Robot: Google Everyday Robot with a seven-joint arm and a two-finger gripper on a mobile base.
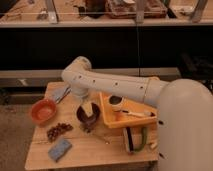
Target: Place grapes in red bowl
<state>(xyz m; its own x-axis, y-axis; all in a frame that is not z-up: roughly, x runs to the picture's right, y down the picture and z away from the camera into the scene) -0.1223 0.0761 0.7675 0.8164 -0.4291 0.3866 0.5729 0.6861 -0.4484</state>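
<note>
— What colours are on the pale wood table [100,151]?
— An orange-red bowl [43,111], lighter orange inside; dark reddish-purple grapes [58,131]; a blue-grey sponge [60,149]; a dark brown bowl [81,116]; a yellow-orange tray [106,111].
— And the robot?
— Cream-white arm [115,82] with small dark dots; its pale gripper [89,109] hangs over the dark brown bowl.

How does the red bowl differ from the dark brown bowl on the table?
Colour: the red bowl is orange-red with a lighter inside; the dark bowl is brown. Place: the red bowl sits near the left edge of the table, the dark bowl nearer the middle, beside the yellow tray. The gripper is over the dark bowl; nothing covers the red bowl. Both are round, upright, similar in size.
</note>
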